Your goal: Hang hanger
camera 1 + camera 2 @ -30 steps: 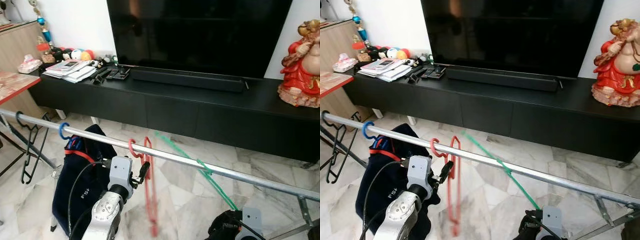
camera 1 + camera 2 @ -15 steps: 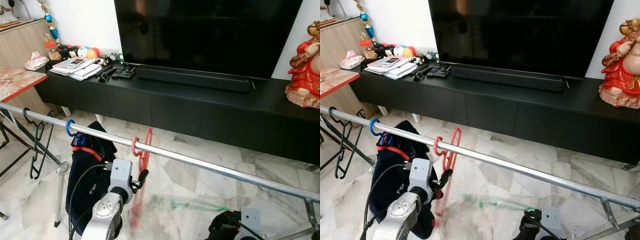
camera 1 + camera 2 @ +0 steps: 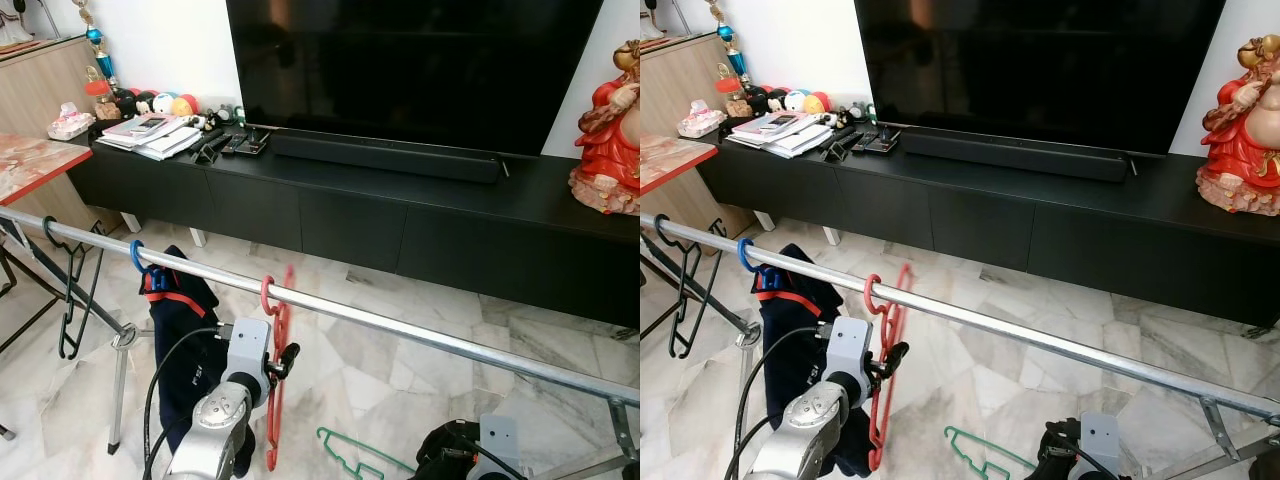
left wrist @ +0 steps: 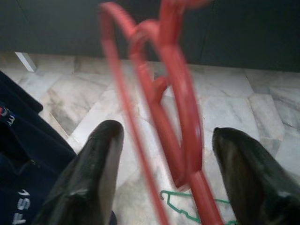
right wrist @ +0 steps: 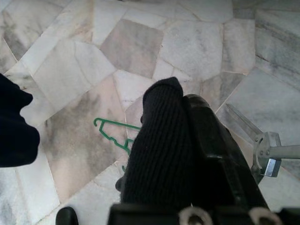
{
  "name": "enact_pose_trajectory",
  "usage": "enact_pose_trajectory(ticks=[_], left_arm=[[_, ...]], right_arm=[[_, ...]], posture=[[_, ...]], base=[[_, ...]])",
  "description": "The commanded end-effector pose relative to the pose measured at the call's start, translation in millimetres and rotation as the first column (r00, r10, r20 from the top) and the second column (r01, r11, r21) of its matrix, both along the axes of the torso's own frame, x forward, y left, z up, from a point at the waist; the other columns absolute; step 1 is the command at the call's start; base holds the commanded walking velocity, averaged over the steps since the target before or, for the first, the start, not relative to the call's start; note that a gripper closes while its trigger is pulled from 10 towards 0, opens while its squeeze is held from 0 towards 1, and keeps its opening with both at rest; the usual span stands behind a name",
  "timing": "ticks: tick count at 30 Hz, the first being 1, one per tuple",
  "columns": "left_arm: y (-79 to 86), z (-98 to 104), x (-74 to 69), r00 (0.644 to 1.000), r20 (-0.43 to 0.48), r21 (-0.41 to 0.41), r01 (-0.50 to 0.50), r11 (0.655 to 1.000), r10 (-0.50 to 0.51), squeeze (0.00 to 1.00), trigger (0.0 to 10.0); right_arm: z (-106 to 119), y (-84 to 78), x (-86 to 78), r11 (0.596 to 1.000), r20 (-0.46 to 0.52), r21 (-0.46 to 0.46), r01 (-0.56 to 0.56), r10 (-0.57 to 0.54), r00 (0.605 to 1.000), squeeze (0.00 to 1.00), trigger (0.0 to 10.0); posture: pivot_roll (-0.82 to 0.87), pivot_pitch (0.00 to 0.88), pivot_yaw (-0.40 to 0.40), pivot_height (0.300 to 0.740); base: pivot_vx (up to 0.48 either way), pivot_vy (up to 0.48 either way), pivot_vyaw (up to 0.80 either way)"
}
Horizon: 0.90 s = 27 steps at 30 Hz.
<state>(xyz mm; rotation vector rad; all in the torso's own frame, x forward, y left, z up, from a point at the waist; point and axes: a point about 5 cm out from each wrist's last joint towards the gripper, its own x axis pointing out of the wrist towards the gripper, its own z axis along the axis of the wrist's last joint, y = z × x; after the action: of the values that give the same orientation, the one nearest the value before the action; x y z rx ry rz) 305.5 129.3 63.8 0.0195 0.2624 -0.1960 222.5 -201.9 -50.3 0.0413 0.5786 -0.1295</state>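
Observation:
A red hanger [image 3: 273, 372] hangs by its hook on the metal rail [image 3: 420, 335] of a drying rack. My left gripper [image 3: 287, 354] is open just beside it. In the left wrist view the red hanger [image 4: 176, 117] passes between the two spread fingers [image 4: 91, 173] without being clamped. A green hanger [image 3: 975, 455] lies flat on the marble floor below the rail, and shows as the green hanger [image 5: 115, 133] in the right wrist view. My right gripper [image 3: 455, 462] sits low under the rail, fingers [image 5: 161, 145] together on a black ribbed knit cloth.
A blue hanger [image 3: 135, 258] carrying a dark navy garment [image 3: 190, 350] and a black hanger [image 3: 65, 290] hang further left on the rail. A long black TV console [image 3: 400, 210] runs behind, with a red statue [image 3: 610, 130] on its right end. A red-edged table [image 3: 30, 160] stands at left.
The green hanger, across the rail a second ago, has dropped off and now lies on the floor. The red hanger has swung on the rail. The camera shifted slightly.

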Motion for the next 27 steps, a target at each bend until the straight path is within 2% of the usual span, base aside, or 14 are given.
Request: enact_pose_trajectory(ticks=[1,27], left_arm=[[3.7,2.5,2.3,1.0,0.02,0.01,-0.016,1.0,0.015,0.0,0.0],[2.2,4.5,2.7,0.999,0.034,0.038,0.005,0.999,-0.006,0.0,0.0]], right_arm=[[5.4,3.2,7.1,1.0,0.039,-0.006,-0.014,0.014,0.999,0.0,10.0],[6.4,5.2,8.2,1.0,0.051,-0.007,-0.015,0.015,0.999,0.0,10.0]], posture=[[-0.01,0.043,0.024,0.74],[-0.01,0.052,0.025,0.74]], base=[[0.0,0.0,0.0],[0.0,0.0,0.0]])
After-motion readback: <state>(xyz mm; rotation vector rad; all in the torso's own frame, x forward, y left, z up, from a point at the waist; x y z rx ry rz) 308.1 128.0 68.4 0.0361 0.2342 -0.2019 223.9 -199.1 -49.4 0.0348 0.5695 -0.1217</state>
